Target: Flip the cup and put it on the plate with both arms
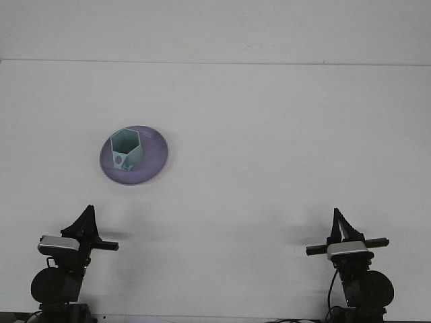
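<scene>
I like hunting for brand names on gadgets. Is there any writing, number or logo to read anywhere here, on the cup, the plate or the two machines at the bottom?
None can be read.
Pale green hexagonal cup: dark marks on its side, too small to tell whether they are writing.
Round purple plate: no text visible.
Left gripper and right gripper: black with grey modules, no label legible.
White table: no markings.

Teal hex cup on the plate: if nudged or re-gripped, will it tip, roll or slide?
The cup stands mouth-up on the purple plate, so it probably sits stable. Its flat hexagonal sides should resist rolling if tipped. It looks thin-walled and rigid, likely light, so a nudge may slide it across the plate.
</scene>
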Action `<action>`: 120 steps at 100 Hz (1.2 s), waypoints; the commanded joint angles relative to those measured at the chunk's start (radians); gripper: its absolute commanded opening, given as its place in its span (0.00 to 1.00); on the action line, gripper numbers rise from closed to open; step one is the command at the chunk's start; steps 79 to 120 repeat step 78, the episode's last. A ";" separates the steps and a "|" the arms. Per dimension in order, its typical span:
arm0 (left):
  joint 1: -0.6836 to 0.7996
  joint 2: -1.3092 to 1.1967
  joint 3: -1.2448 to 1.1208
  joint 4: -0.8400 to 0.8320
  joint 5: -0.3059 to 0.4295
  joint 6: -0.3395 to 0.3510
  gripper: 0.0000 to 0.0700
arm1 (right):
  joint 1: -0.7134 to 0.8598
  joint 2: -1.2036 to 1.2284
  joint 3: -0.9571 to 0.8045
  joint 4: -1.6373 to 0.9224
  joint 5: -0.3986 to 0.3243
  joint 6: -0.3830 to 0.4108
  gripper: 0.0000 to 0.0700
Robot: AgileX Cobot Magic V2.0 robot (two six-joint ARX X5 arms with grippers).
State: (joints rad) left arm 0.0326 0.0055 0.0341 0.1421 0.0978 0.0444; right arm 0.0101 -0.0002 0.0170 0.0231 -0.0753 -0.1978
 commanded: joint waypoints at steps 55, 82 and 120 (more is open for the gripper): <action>0.001 -0.001 -0.020 0.010 0.003 0.003 0.02 | 0.003 0.001 -0.004 0.045 -0.002 -0.005 0.00; 0.001 -0.001 -0.020 0.011 0.003 0.003 0.02 | 0.003 0.001 -0.004 0.045 -0.002 -0.005 0.00; 0.001 -0.001 -0.020 0.011 0.003 0.003 0.02 | 0.003 0.001 -0.004 0.045 -0.002 -0.005 0.00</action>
